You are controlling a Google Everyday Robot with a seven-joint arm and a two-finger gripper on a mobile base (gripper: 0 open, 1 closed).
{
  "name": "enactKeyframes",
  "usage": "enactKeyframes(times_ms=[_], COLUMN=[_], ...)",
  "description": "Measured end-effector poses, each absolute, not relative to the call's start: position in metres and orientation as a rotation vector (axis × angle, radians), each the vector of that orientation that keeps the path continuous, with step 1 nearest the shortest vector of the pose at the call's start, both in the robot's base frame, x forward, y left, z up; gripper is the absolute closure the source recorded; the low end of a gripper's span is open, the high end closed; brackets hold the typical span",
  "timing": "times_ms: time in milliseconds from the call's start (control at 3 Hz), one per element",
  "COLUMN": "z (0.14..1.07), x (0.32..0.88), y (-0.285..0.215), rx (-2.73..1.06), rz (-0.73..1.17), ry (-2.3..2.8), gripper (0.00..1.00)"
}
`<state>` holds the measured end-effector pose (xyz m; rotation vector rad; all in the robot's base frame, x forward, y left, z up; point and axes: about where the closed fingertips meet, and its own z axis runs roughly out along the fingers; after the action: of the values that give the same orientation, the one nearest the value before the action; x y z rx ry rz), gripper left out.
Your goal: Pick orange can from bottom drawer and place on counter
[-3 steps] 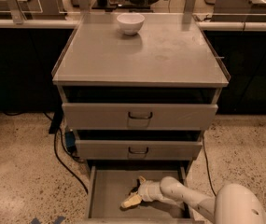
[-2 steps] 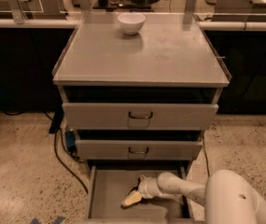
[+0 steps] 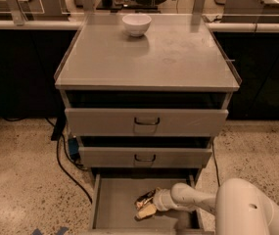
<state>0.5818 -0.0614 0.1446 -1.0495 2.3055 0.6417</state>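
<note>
- Since a second ago the gripper has edged slightly to the right inside the bottom drawer, and the arm's white bulk fills more of the lower right corner.
- Gripper: low over the drawer floor, right of its middle, reaching in from the right and pointing left.
- The can lies in the drawer right at the gripper's tip, touching or nearly touching it. It shows as a small orange-bronze shape with dark marks.
- Whether the gripper is clamped on the can or only set against it, I cannot tell.
- The bottom drawer is pulled well out, and the left half of its floor is bare.
- Above it, the middle drawer and the top drawer each stand a little way open, with their dark handles facing forward.
- The counter tops the cabinet, with a white bowl upright near its back edge.
- A dark cable trails over the speckled floor left of the cabinet.
</note>
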Motion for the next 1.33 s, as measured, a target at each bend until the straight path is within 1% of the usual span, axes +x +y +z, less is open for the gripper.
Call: enactKeyframes(times_ms=[333, 667, 1333], z=[0.1338, 0.1336, 0.1335], x=[0.5832, 0.5833, 0.5833], y=[-0.0589, -0.0589, -0.0588], rx=[-1.026, -1.026, -1.026], rz=[0.655, 0.655, 0.655], ry=[2.315, 2.315, 2.315], gripper=[0.00, 0.19, 0.66])
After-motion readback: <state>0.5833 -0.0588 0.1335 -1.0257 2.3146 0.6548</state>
